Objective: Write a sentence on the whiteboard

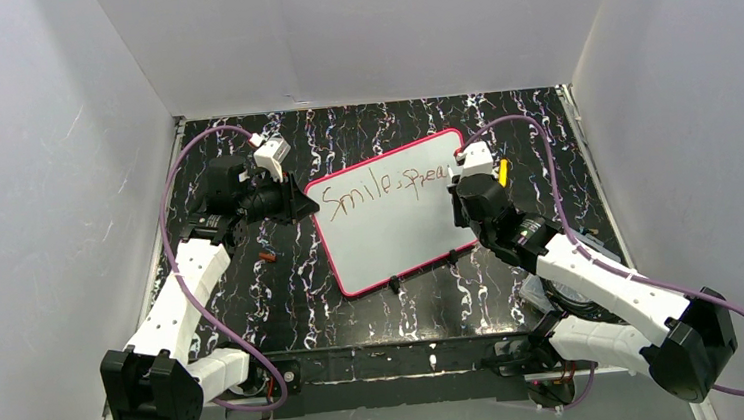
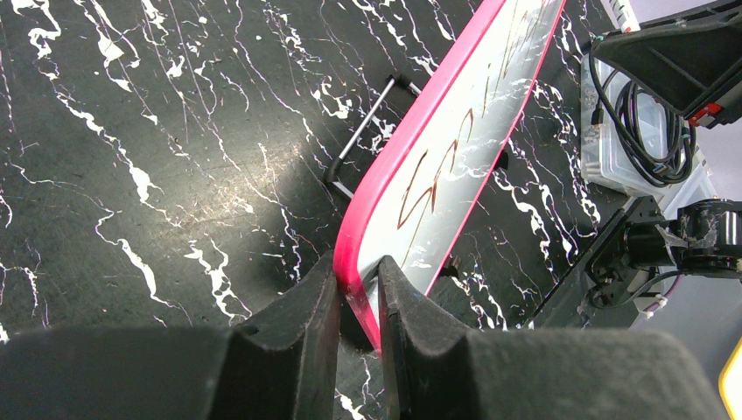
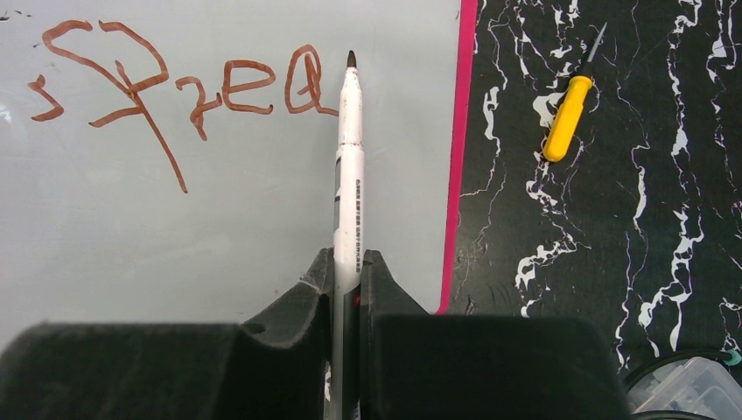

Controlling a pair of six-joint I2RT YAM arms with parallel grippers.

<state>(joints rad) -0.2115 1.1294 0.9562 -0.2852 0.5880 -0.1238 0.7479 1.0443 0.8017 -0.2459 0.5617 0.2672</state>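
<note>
Item: rectangular glossy white whiteboard (image 1: 391, 244) with a thin pink-red rounded-corner frame. It sits at the centre of the black, white-veined marble-pattern worktop (image 1: 256, 314), turned askew so that its far edge climbs toward the right, and small black clip feet show along its near edge. Item: sentence (image 1: 387, 191), thin dark red-brown handwritten lettering across the board's far part, reading "Smile, sprea" in a single line. Item: left tool (image 2: 359, 280), black fingers pressed together on the pink frame at the board's left edge, one finger on each face. In the left wrist view that edge appears raised off the worktop, with shadow beneath it. Item: right tool (image 3: 348, 262), pinching a slim white-barrelled marker (image 3: 350, 166) with a dark tip, held over the board's right end. The tip stands just right of the last "a" and near the pink frame; whether it touches the surface cannot be told. Item: small yellow-handled screwdriver (image 3: 567, 114) with a thin dark shaft, lying on the worktop beyond the board's right edge, apart from it. Item: small dark red piece (image 1: 267, 255) on the worktop left of the board, nearer the arm bases than the left tool, too small to identify. Item: clear plastic container (image 2: 630, 131) holding coiled black cable, near the right arm.
</note>
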